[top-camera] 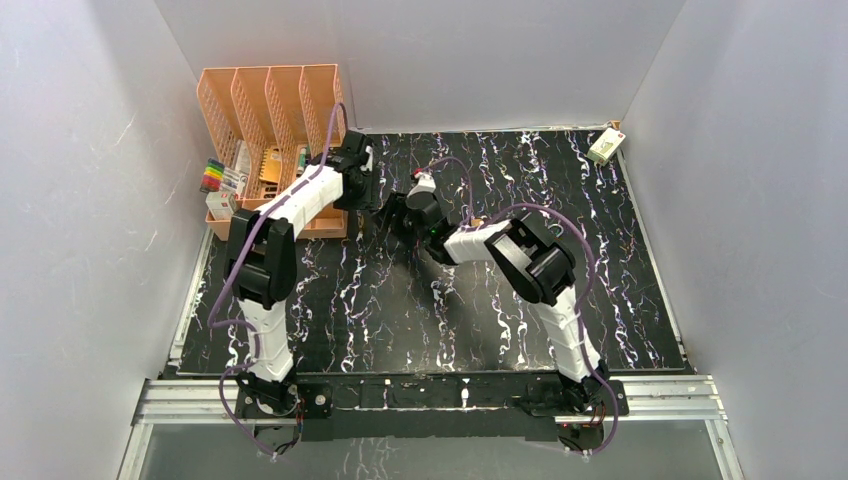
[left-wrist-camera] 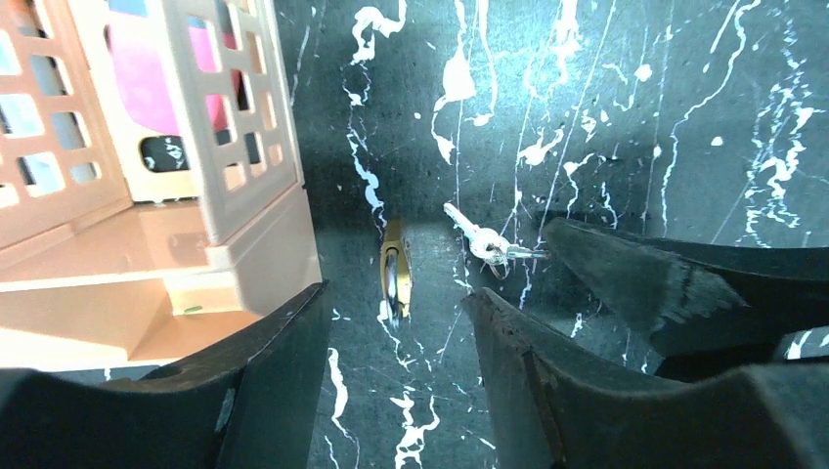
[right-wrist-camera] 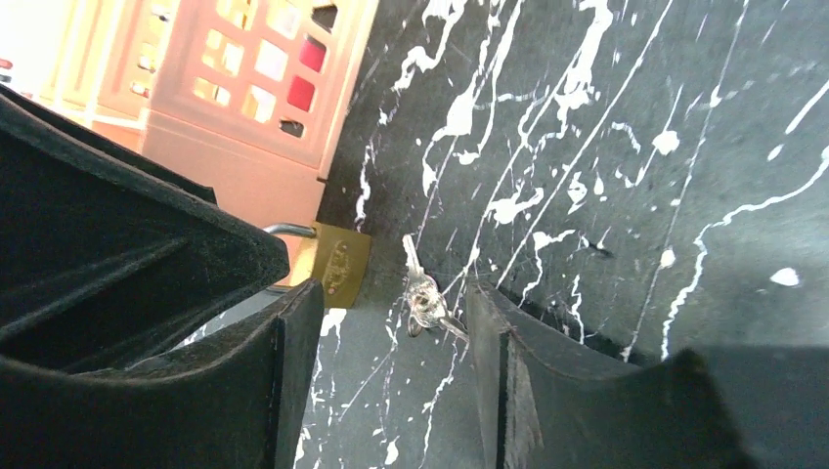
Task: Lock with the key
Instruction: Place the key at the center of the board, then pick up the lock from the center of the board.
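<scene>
Left arm (top-camera: 268, 262): reaches from its base at the near edge toward the far left of the counter (top-camera: 620, 300).
Right arm (top-camera: 540, 270): bends in from the right, so both wrists meet over the same spot.
Left jaws: wide open and holding nothing. They hang over the padlock (left-wrist-camera: 394, 276), with one finger (left-wrist-camera: 283, 362) on either side of it in the left wrist view.
Right jaws: wide open and empty, low over the counter and straddling the key (right-wrist-camera: 423, 296). One finger (left-wrist-camera: 635, 278) points at the key ring from just beside it.
Key: lies flat on the counter on a small ring, seemingly with a second key. It is just beside the padlock, not touching it and not in any keyhole.
Padlock: brass, lying on the counter close to the foot of the orange rack (left-wrist-camera: 244, 244). Its shackle is partly hidden, so I cannot tell if it is pushed home.
Done so far: by my reading only the approach; both arms are at the work, and nothing is gripped.
Left to do: take up the key, steady the padlock, seat the key and turn it. That is nearly the whole task.
</scene>
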Motion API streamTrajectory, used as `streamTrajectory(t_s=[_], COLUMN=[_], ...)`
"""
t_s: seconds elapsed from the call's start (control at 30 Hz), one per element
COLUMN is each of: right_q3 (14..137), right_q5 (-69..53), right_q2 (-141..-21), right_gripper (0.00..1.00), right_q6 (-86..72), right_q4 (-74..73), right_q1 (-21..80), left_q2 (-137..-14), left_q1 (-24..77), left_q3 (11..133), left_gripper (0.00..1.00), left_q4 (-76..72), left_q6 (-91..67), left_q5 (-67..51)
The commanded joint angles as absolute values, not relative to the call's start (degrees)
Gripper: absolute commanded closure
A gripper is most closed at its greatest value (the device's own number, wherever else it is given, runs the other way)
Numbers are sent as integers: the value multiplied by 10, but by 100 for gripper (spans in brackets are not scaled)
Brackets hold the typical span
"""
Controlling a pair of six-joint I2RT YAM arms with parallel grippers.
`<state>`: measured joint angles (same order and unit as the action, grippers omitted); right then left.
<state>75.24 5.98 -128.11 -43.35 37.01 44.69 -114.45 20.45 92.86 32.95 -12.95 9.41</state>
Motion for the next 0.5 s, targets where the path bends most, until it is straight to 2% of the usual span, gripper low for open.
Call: streamTrajectory(t_s=[0.0,0.17,0.2,0.27,0.3,0.47], right_q3=[755,716,707,688,680,602], right_q5=[101,102,104,124,139,230], right_q2=[-1190,-1105,-1086,-1042,-1020,-919], right_gripper=[35,30,29,22,17,7], right_q6=[-390,-359,-345,-308,-284,-204], right_q4=[344,330,321,288,264,146], right_q1=[432,389,378,368,365,354], left_q2=[-1062,-967,-949,-916,-899,-805], left_q1=[186,150,142,130,125,113], left_q3=[949,904,894,872,862,765], left_gripper=[44,28,23,5,2,2], left_q4=[318,261,252,239,233,164], left_q6=[-137,-146,-150,-153,-154,-164], left_q5=[87,61,53,43,37,5])
